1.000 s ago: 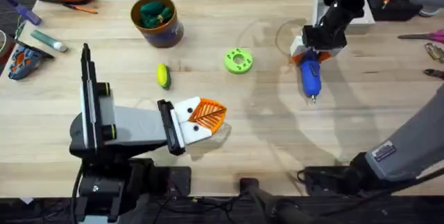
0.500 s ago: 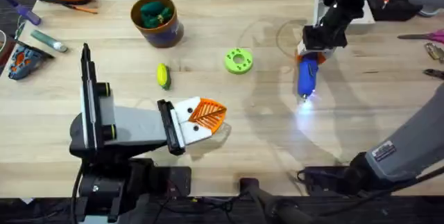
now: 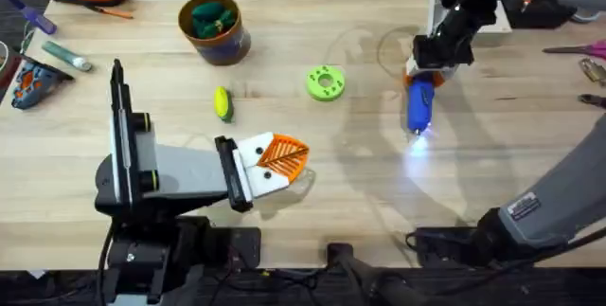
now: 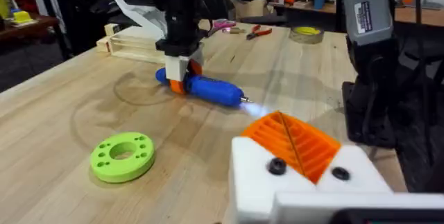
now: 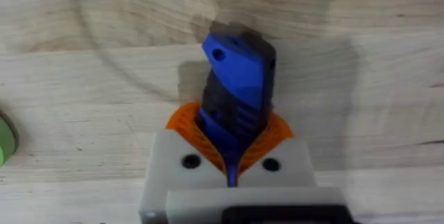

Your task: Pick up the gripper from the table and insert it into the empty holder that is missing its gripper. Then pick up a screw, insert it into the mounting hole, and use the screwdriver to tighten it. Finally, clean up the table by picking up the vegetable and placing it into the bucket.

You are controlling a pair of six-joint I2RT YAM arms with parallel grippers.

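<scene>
Overhead, the right gripper (image 3: 423,77) is mostly hidden under its own black wrist, so its orange pads barely peek out above the blue screwdriver (image 3: 419,105). The right wrist view settles it: both orange pads are closed on the screwdriver's body, whose far end is cut off behind the white finger bases. The screwdriver's metal tip (image 4: 244,100) is hard to make out, washed out by a small bright glow on the wood beside it.

The screwdriver points toward the near edge of the table (image 3: 379,183), tip low and close to the wood; whether it touches cannot be told. Left of it lies a flat lime-green disc (image 3: 325,83) with a centre hole. Farther left is the small yellow-green vegetable (image 3: 222,103), lying free on the wood. Beyond that, at the far left, stands the bucket (image 3: 215,29), with dark green lumps inside.

The left gripper (image 3: 287,157) lies low over the near part of the table, pointing right, its orange fingers pressed together with nothing between them. The right arm reaches in from the far right, its wrist angled down over the screwdriver.
</scene>
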